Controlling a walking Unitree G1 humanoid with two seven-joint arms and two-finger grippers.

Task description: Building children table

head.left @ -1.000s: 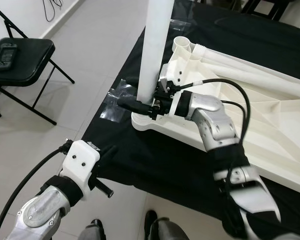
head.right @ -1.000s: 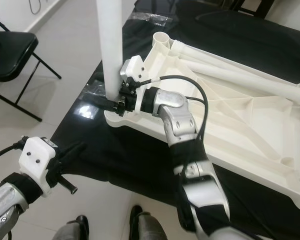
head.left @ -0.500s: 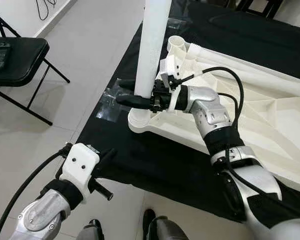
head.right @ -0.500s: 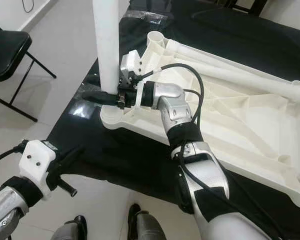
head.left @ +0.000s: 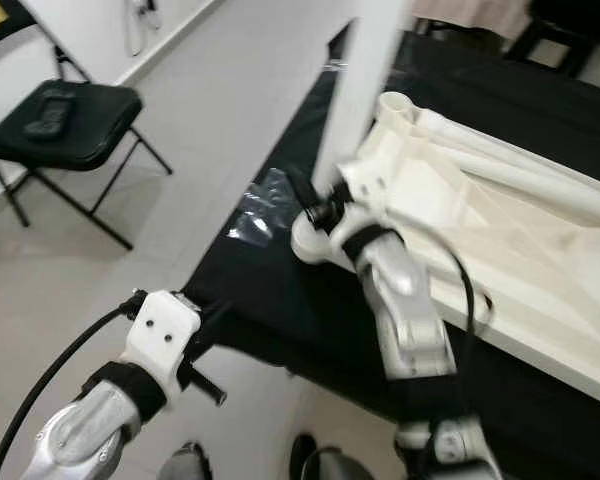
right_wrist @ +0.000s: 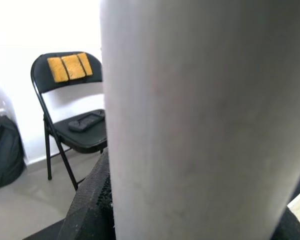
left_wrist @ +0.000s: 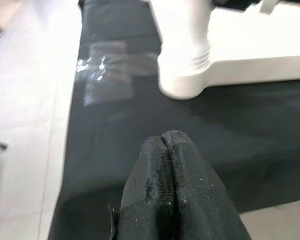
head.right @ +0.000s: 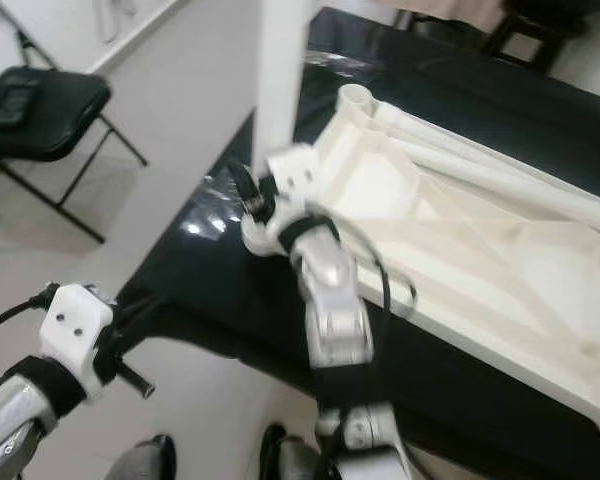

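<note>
Nearest the camera, at about seven o'clock in the head views, the left gripper (left_wrist: 162,150) hung over the pale floor (head.left: 230,90) just off the edge of the black cloth (head.left: 280,300), its two black fingers pressed together with nothing between them; two dark shoes (head.right: 160,450) showed below it at six o'clock. Further in, at the centre, the right gripper (head.left: 315,200) reached to the near corner of the white children's table (head.left: 500,240), which lay upside down on the cloth, its ribbed underside facing up; the gripper's black fingers (right_wrist: 90,200) sat on either side of the white table leg (head.right: 280,70), pinching it low down, just above the corner socket (left_wrist: 182,82) in which the leg stood upright. The head views were blurred, so the exact contact could not be made out there; the right wrist view showed the leg close up between the fingers. A crinkled clear plastic wrapper (head.left: 260,205) lay on the cloth at nine o'clock of the socket, just beside it. A second open socket (head.right: 352,96) stood at the far corner, at twelve o'clock. Well apart, at ten o'clock, a black folding chair (head.left: 75,115) stood on the floor with a dark game controller (head.left: 45,110) on its seat.
</note>
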